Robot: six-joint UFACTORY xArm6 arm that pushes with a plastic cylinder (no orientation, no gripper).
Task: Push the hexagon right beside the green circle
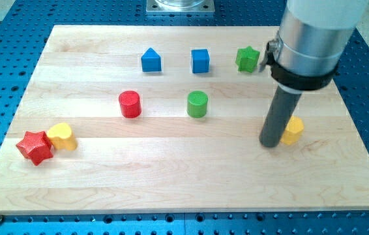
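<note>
Hexagon block, yellow (294, 130), sits toward the view's right on the wooden board (171, 183), and only part of it shows: the dark rod stands in front of its left side, so its outline is hard to confirm. My tip (270, 145) rests on the board touching or just beside the hexagon's left edge; the exact contact is hidden by the rod itself. I carry no gripper, only this plain rod, so nothing is clasped or let go.

Nearest the view's bottom, at the left, a red star (34, 147) lies touching a yellow heart-shaped block (62, 136) just to its right. Both are well apart from my tip.

Farther up, in the middle of the board, a red cylinder (130, 104) stands to the left and the green circle (197, 104) to its right, with a clear gap between them. The green circle is well apart from the hexagon, off to its left and slightly higher in the view.

Farthest back, a row of three: a blue block with a peaked top (150, 60), a blue cube (200, 61), and a green star (248, 59). The green star's right edge is close to the silver arm housing (315, 32), which is cut off at the view's top.

No containers are on the board. Around it runs a blue perforated table (2, 65).
</note>
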